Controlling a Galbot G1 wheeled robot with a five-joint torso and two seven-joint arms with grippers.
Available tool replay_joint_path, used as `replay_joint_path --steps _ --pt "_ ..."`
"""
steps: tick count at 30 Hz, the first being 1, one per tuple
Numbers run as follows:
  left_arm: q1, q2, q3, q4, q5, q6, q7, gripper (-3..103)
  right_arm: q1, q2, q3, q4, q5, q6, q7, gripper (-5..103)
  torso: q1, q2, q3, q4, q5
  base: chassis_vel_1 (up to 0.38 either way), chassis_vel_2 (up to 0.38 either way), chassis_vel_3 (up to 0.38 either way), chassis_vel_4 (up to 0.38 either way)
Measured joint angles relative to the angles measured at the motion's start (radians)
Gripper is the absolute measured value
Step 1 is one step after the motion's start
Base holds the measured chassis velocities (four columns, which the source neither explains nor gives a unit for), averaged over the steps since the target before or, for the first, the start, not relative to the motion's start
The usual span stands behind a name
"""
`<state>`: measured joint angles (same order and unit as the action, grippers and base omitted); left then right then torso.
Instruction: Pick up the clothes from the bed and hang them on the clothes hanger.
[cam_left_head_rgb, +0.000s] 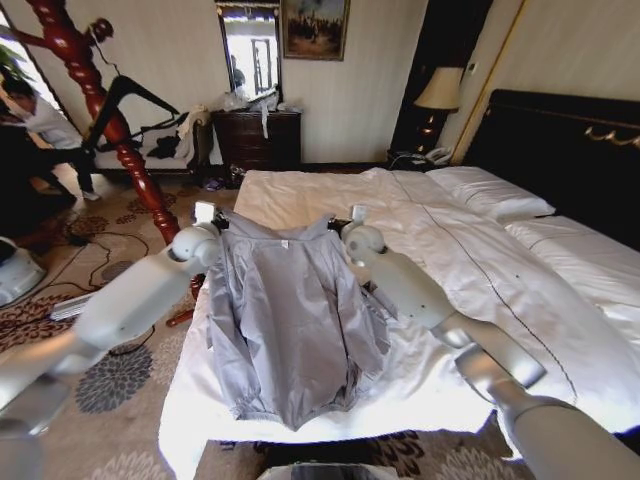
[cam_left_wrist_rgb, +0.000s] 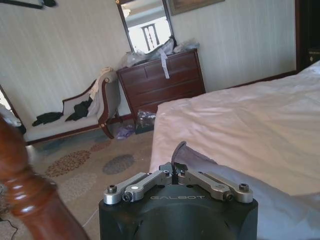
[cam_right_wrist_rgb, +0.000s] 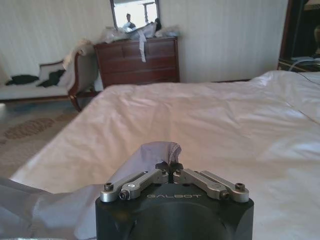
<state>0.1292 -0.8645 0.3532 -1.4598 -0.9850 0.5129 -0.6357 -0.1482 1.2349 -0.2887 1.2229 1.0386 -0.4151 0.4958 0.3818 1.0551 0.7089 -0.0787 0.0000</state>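
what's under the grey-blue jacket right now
The jacket hangs from the left gripper and right gripper, each shut on a shoulder. The bed's white duvet lies beneath; the part behind the fabric is hidden.

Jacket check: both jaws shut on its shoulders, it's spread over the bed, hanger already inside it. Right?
Mostly right. Both the left gripper and right gripper are shut on the jacket over the bed, but the head view shows the hanger on the wooden coat stand, not inside it.
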Motion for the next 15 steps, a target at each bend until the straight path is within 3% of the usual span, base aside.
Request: replay_joint_path --steps 3,7,8,11,13,15 --pt "0.001 -0.030 0.004 0.037 0.015 -0.004 0.000 0 -0.005 0.021 -0.003 -0.037 -0.014 0.005 0.000 0 0.000 0.000 0.000 -0.0002 -0.0001 0.000 0.000 0.000 0.000" --pt "0.010 -0.062 0.007 0.079 0.026 -0.009 -0.002 0 -0.012 0.053 -0.005 -0.093 -0.038 0.018 -0.003 0 0.000 0.000 0.000 0.0015 -0.0001 0.000 0.000 0.000 0.000" --pt "0.013 -0.070 0.007 0.091 0.026 -0.009 -0.007 0 -0.015 0.063 -0.005 -0.108 -0.044 0.019 -0.006 -3 0.000 0.000 0.000 0.0014 -0.0002 0.000 0.000 0.000 0.000" --pt "0.019 -0.081 0.005 0.106 0.022 -0.003 -0.016 0 -0.020 0.072 -0.004 -0.123 -0.044 0.019 -0.019 1 0.000 0.000 0.000 0.0009 -0.0001 0.000 0.000 0.000 0.000" --pt "0.023 -0.085 0.002 0.114 0.017 0.013 -0.020 0 -0.026 0.073 -0.004 -0.130 -0.045 0.018 -0.038 12 0.000 0.000 0.000 0.0006 -0.0001 0.000 0.000 0.000 0.000" --pt "0.028 -0.085 0.000 0.114 0.014 0.038 -0.019 11 -0.031 0.072 -0.004 -0.130 -0.043 0.014 -0.041 22 0.000 0.000 0.000 0.0008 -0.0001 0.000 0.000 0.000 0.000"
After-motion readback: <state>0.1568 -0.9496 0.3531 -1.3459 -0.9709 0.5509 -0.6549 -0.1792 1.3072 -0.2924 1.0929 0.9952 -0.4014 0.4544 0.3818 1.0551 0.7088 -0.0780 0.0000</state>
